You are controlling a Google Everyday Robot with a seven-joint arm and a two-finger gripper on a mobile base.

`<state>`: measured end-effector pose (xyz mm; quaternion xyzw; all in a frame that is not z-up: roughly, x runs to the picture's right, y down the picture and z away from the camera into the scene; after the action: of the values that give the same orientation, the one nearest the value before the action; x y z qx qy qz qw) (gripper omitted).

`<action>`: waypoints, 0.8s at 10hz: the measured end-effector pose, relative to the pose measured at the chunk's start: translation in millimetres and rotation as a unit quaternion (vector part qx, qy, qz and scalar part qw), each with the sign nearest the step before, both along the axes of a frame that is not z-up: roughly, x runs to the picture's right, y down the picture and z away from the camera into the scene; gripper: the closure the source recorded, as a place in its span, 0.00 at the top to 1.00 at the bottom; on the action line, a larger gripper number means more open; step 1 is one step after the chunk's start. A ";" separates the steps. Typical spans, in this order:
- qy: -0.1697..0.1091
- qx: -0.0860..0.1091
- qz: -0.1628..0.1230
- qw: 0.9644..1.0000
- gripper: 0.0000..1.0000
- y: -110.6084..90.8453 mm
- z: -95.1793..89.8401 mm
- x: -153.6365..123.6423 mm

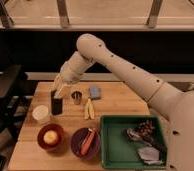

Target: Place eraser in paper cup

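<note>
Tabletop point(121, 102): eraser point(56, 105) in gripper point(58, 91), beside cup point(40, 114)

Table point(120, 102); paper cup point(40, 113) near its left edge; eraser point(56, 105) upright just right of the cup; gripper point(59, 91) directly above, clamped on the eraser's top; metal cup point(76, 97) right of the eraser; small object point(94, 92) right of the metal cup, slightly behind; banana point(88, 108) in front of those two; left bowl point(41, 142) in front of the paper cup; right bowl point(75, 148) beside it, stick point(87, 141) inside; tray point(132, 118) at front right.
</note>
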<state>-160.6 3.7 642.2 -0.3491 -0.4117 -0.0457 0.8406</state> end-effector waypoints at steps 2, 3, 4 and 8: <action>-0.001 -0.001 -0.002 1.000 0.00 1.3 0.3 -1.8; 0.000 -0.002 -0.003 1.000 0.00 2.3 0.5 -0.6; 0.000 -0.006 -0.012 1.000 0.00 6.6 1.3 -1.8; -0.022 0.000 -0.024 0.999 0.00 14.2 17.8 -31.5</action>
<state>-192.2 17.9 659.9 -0.3584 -0.4215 -0.0736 0.8298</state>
